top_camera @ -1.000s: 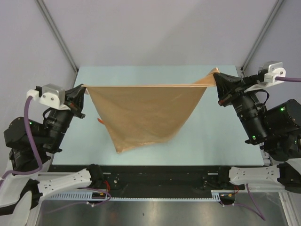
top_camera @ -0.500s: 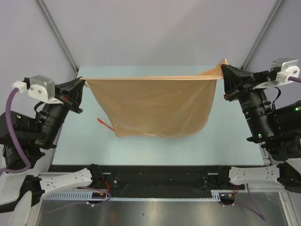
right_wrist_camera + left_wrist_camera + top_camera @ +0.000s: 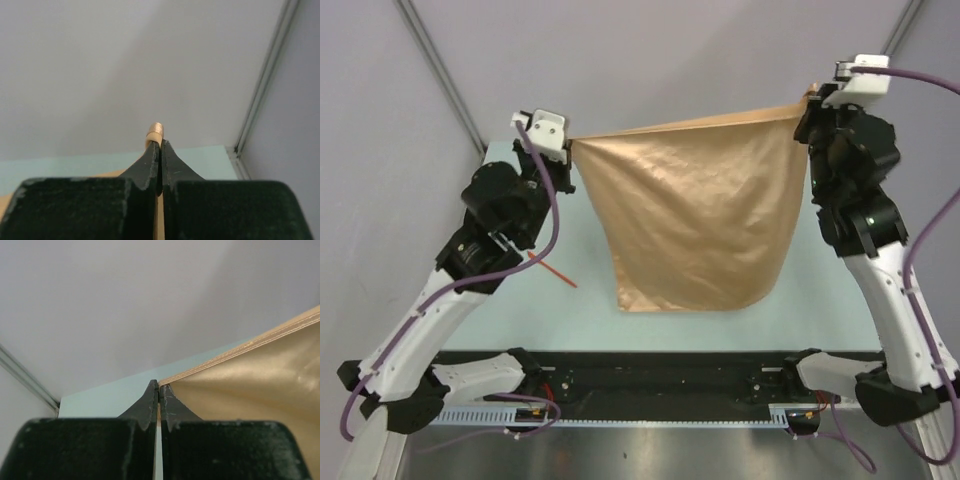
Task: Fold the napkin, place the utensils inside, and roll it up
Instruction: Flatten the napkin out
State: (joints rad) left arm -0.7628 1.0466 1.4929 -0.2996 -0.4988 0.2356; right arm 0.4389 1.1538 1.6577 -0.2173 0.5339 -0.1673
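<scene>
The peach-orange napkin (image 3: pixel 698 220) hangs in the air above the table, stretched by its two top corners and sagging to a rounded bottom edge. My left gripper (image 3: pixel 567 142) is shut on the napkin's top left corner; in the left wrist view the hem (image 3: pixel 240 347) runs away to the right from the pinched jaws (image 3: pixel 159 386). High at the right, my right gripper (image 3: pixel 810 98) is shut on the top right corner, and a small fold of cloth (image 3: pixel 156 129) pokes out past its tips (image 3: pixel 160 143). An orange-red utensil (image 3: pixel 553 270) lies on the table at the left, beside the left arm.
The pale blue table (image 3: pixel 820 300) lies under the hanging cloth, with a black rail (image 3: pixel 660 375) along its near edge. Metal frame posts (image 3: pixel 445 75) rise at the back left and back right (image 3: pixel 262 90). Both arms are raised high over the table sides.
Both arms have sunk a little and moved toward the back, carrying the napkin with them. The cloth has shifted to the right and now hangs free, uncovering more of the utensil.
</scene>
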